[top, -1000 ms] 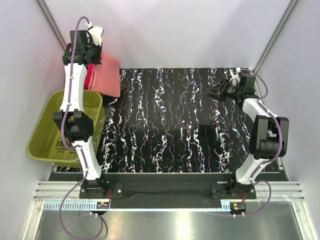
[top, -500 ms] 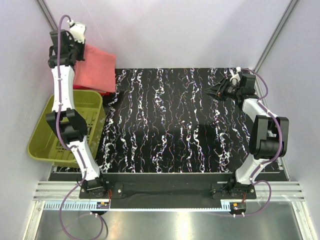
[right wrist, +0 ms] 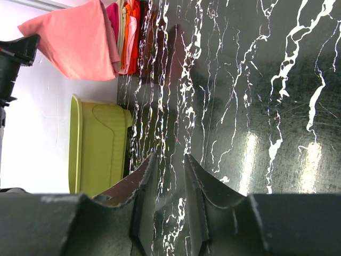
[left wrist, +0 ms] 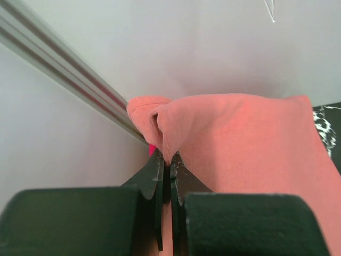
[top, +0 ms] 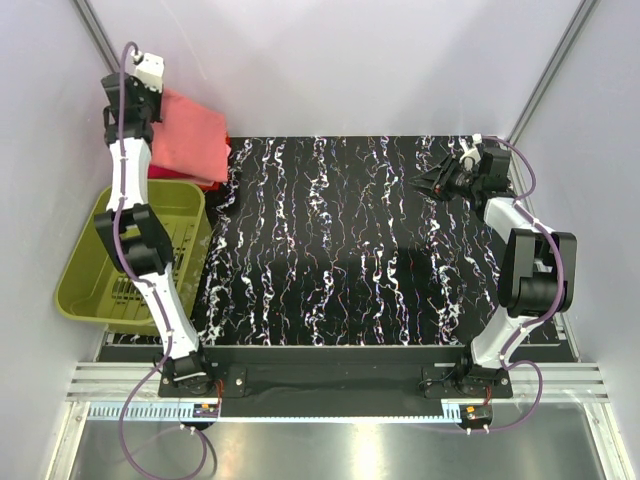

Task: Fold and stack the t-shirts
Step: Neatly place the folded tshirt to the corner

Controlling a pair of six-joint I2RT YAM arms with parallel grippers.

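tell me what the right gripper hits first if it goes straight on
Likely the black marbled table just ahead of the right gripper; if it clears that, the clothes pile beyond. Depth unclear.

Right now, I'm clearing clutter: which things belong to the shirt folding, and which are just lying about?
Job in hand: salmon t-shirt, pinched in the left claw; stacked shirts at the table's far-left corner.
Lying about: green basket; right claw, open, holding nothing.
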